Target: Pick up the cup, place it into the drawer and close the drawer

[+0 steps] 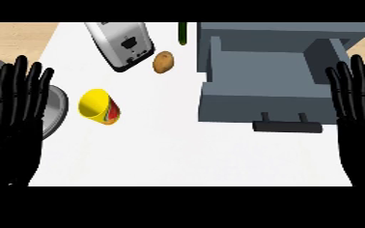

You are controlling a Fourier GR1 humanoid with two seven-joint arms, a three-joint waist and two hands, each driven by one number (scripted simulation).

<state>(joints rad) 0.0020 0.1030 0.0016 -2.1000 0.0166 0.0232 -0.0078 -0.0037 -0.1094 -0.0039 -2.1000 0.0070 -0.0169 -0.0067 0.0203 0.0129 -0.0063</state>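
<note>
A: Where's the cup?

B: One yellow cup [99, 106], with a red and green pattern, standing upright on the white tabletop [164, 154], at about nine o'clock from the middle of the view, mouth up. Nothing touches it.

A: And the drawer?

B: One grey drawer [264, 79], pulled out, at about two o'clock from the cup and well apart from it. Its black handle [287, 125] faces six o'clock. I see nothing inside it.

A: So how far along?

B: By my reading, nothing is done. The cup is not picked up, not in the drawer, and the drawer is not closed. All three steps are left.

A: Hands?

B: Two. The left robot hand [21, 111] rests at the nine o'clock edge, fingers straight and up, holding nothing. The right robot hand [349, 101] rests at the three o'clock edge, likewise spread and holding nothing.

A: What else is there?

B: One silver toaster [122, 45] at twelve o'clock from the cup, one potato [163, 62] just beside it at its four o'clock, one dark green thing [182, 33] at the far edge that I cannot name, and one grey round rim [55, 111], partly behind the left robot hand
</note>
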